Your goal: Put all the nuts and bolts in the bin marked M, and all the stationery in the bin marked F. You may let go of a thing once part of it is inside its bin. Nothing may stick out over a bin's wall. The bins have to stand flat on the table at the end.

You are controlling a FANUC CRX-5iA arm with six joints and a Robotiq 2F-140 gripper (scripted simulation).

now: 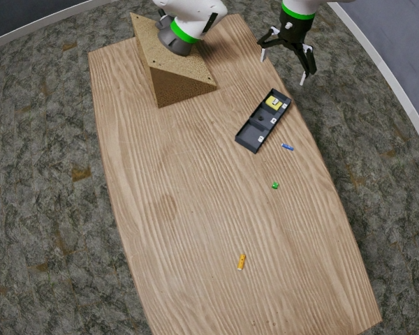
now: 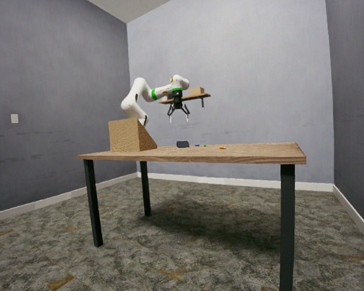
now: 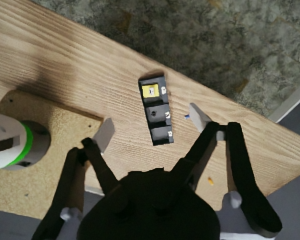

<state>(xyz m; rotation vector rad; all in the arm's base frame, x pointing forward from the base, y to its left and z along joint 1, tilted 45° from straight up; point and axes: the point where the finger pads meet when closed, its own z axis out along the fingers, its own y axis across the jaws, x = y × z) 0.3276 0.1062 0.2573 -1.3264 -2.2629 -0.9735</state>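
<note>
My gripper (image 1: 282,67) (image 2: 179,119) (image 3: 150,117) is wide open and empty, high above the table. A dark row of three joined bins (image 1: 251,134) (image 2: 182,144) (image 3: 161,134) stands flat. The end bin nearest the robot's base holds a yellow block (image 1: 271,103) (image 3: 146,93) with a small pale piece on top. A small black piece (image 1: 260,118) (image 3: 154,113) lies in the middle bin. The other end bin is empty. Bin letters are too small to read. A blue cylinder (image 1: 287,146) (image 2: 196,145) (image 3: 187,116), a green piece (image 1: 275,185) (image 2: 204,145) and an orange cylinder (image 1: 241,262) (image 2: 222,147) (image 3: 210,181) lie on the table.
The wedge-shaped base block (image 1: 182,77) (image 2: 124,134) (image 3: 65,130) carries the arm at one end of the table (image 1: 202,216) (image 2: 254,151). The bins and the blue cylinder lie near a long table edge. A wall shelf (image 2: 204,94) shows behind the arm.
</note>
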